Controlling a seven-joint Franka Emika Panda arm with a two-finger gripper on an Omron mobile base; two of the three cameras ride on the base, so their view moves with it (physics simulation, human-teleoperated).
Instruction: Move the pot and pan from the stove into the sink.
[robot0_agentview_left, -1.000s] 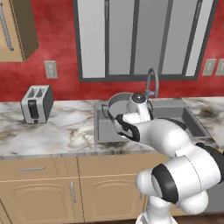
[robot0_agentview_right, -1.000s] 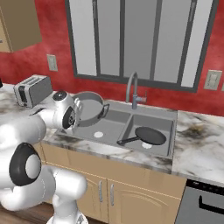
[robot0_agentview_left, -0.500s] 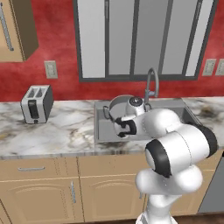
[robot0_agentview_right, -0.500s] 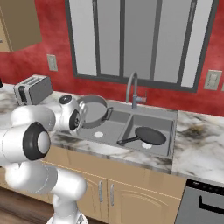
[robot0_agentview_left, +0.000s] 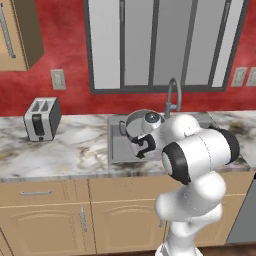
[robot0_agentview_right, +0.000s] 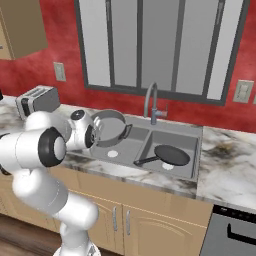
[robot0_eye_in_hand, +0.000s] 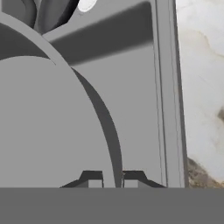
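The pot (robot0_agentview_right: 109, 128) hangs tilted over the sink's (robot0_agentview_right: 186, 172) left basin, its rim pinched in my end effector (robot0_eye_in_hand: 112, 178). My arm is folded low, wrist reaching forward over the bench (robot0_agentview_left: 65, 155). The pan (robot0_agentview_right: 170, 154) lies in the right basin.

White arm folded forward, hand (robot0_eye_in_hand: 112, 178) clamped on pot (robot0_eye_in_hand: 48, 127) rim

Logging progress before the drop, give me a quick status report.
Pincer shut on the pot rim. Pot tilted over the sink left basin. Pan in right basin. Nothing in the way.
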